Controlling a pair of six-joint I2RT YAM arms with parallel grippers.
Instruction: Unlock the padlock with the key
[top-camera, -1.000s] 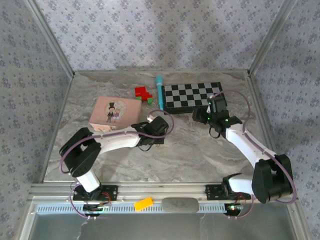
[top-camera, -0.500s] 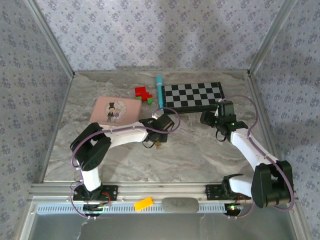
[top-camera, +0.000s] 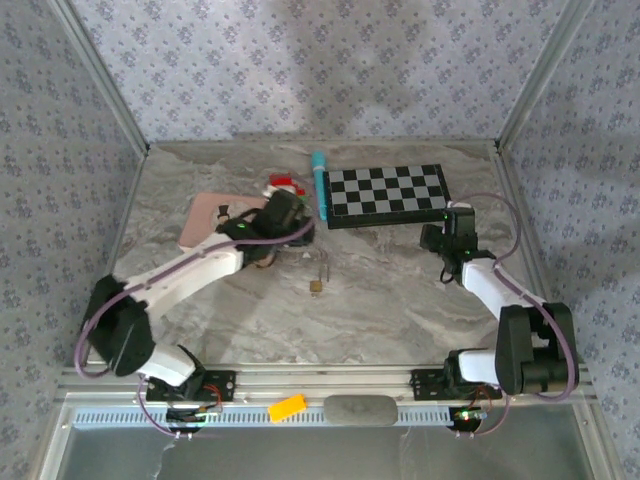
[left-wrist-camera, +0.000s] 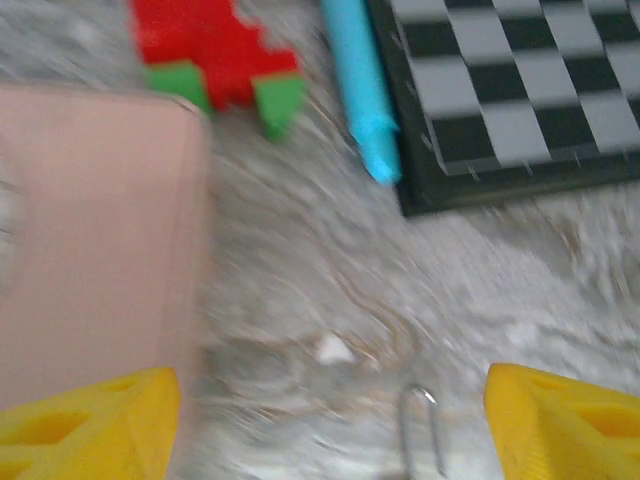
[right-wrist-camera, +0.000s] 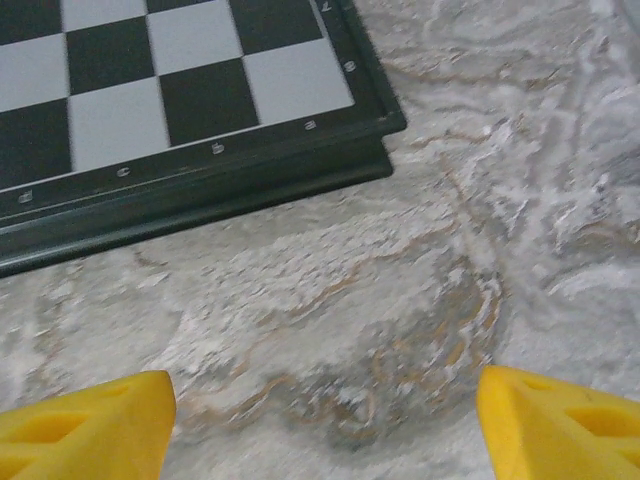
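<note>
At the bottom of the top view, a yellow block (top-camera: 287, 407) lies on the metal rail. Farther up, near the middle of the frame, the padlock (top-camera: 316, 286) lies alone on the marbled table (top-camera: 400, 300), and neither arm touches it. Up and left of it, the left fingers (left-wrist-camera: 90, 420) hang spread open by the edge of the pink box (top-camera: 205, 213). The right fingers (right-wrist-camera: 80, 420), also spread open, hover beside the lower right corner of the chessboard (top-camera: 385, 193). Red and green blocks (left-wrist-camera: 215, 50) and a blue pen (top-camera: 320, 185) lie beyond, left of the board.
</note>
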